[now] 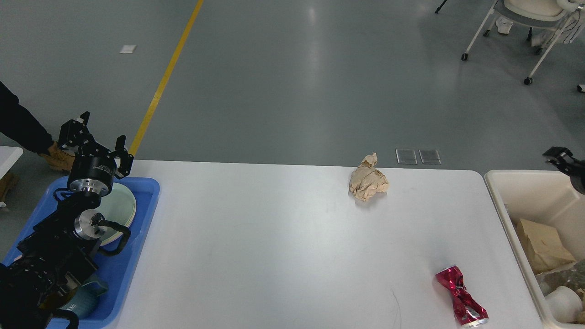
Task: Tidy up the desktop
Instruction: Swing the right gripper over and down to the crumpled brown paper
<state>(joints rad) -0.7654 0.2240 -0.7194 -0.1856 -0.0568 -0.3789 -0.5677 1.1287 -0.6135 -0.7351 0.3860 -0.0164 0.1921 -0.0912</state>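
Note:
The white desktop [274, 246] carries a crumpled brown paper ball [369, 183] near its far edge and a crushed red can [461, 297] at the front right. My left gripper [98, 137] stands open and empty above the far end of the blue tray [146, 201], far from both pieces of litter. Only the tip of my right gripper [558, 156] shows at the right edge, above the far rim of the cream bin [498, 187]. Its fingers look spread and hold nothing.
The blue tray at the left holds pale green plates [119, 208] and a teal mug [87, 301], partly hidden by my left arm. The bin holds brown paper [544, 244] and a white cup [563, 302]. A person's boot [57, 157] is on the floor at far left.

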